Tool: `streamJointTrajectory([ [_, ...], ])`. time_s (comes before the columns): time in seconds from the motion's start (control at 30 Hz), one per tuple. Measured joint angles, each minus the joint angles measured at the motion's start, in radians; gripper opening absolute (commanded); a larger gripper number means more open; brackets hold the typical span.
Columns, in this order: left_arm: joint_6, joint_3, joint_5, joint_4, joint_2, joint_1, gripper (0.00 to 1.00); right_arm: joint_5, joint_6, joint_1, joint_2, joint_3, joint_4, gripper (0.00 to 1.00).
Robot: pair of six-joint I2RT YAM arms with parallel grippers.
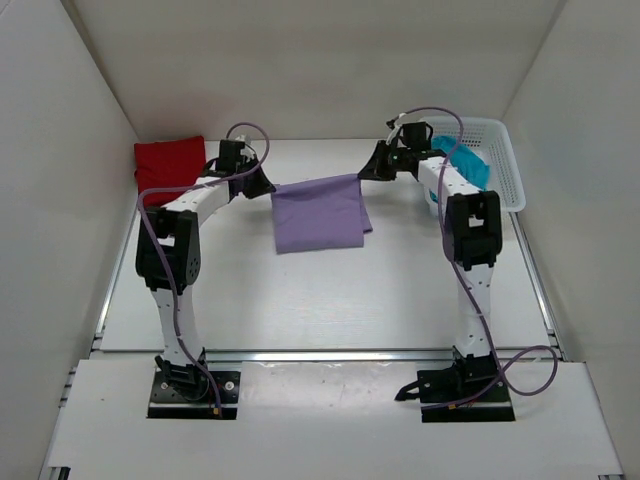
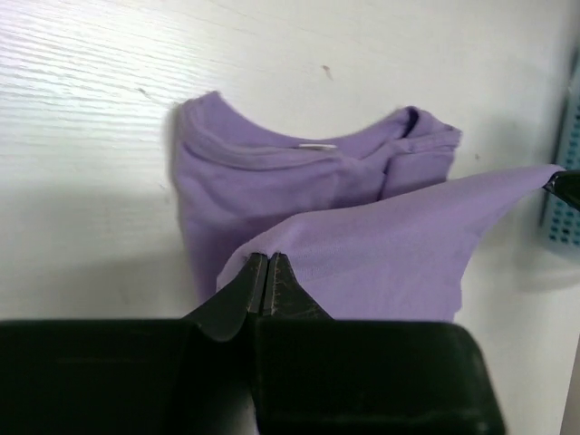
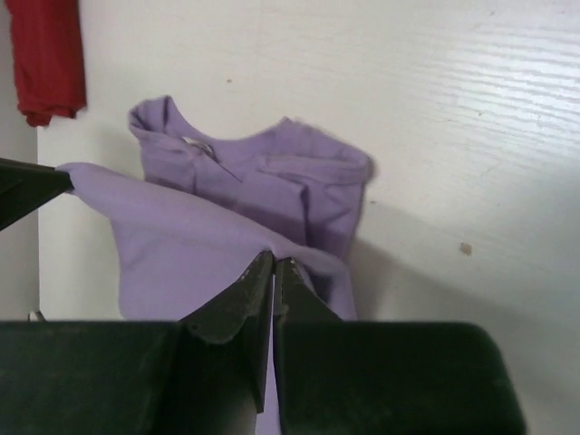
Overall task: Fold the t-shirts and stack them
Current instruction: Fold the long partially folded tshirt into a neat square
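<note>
The left gripper [image 2: 265,272] has its jaws pressed together on a pinch of lavender cloth, one corner of the purple t-shirt [image 1: 318,213]. The right gripper [image 3: 274,272] is clamped the same way on the opposite corner, jaws closed with only fabric between them. Between the two grips the held edge is stretched taut above the table [image 1: 330,300]. The rest of the shirt drops to the white surface, where its collar end lies bunched. The red t-shirt [image 1: 170,160] lies folded in the far left corner, just behind the left arm. The teal t-shirt [image 1: 470,160] sits in the white mesh basket [image 1: 510,180] at the far right, beside the right arm.
</note>
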Motion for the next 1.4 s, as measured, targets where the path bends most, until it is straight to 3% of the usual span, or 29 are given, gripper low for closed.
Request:
streamJointTrajectory([
  [0.1,-0.026,0.014,-0.012,0.016,0.055,0.019,0.09,-0.011,0.019,0.000,0.123,0.143,-0.040,0.11],
  [0.27,-0.052,0.062,-0.019,0.021,0.110,0.054,0.47,-0.012,0.024,0.014,0.244,0.376,-0.135,0.40],
  [0.3,-0.053,0.082,-0.018,0.021,0.119,0.063,0.49,-0.008,0.018,0.015,0.249,0.408,-0.157,0.44],
  [0.33,-0.056,0.096,-0.019,0.024,0.120,0.072,0.52,0.000,0.009,0.019,0.249,0.431,-0.180,0.43],
  [0.4,-0.065,0.100,-0.019,0.042,0.108,0.089,0.36,0.021,-0.019,0.026,0.237,0.452,-0.207,0.28],
  [0.43,-0.071,0.090,-0.019,0.060,0.095,0.095,0.34,0.036,-0.032,0.032,0.221,0.444,-0.217,0.17],
  [0.5,-0.077,0.047,-0.018,0.101,0.061,0.104,0.30,0.064,-0.050,0.050,0.166,0.361,-0.204,0.02],
  [0.53,-0.078,0.007,-0.019,0.124,0.035,0.101,0.30,0.080,-0.058,0.065,0.121,0.286,-0.197,0.00],
  [0.73,-0.095,-0.231,-0.018,0.252,-0.088,-0.042,0.30,0.104,-0.054,0.193,-0.113,-0.177,-0.056,0.00],
  [0.9,-0.122,-0.241,0.030,0.329,-0.021,-0.115,0.28,0.091,-0.029,0.245,-0.216,-0.489,0.068,0.00],
  [1.13,-0.179,-0.112,0.043,0.387,0.167,-0.001,0.32,0.082,-0.003,0.210,-0.222,-0.620,0.187,0.00],
  [1.4,-0.265,-0.156,0.098,0.489,0.181,0.082,0.46,0.081,0.006,0.210,-0.288,-0.748,0.299,0.00],
])
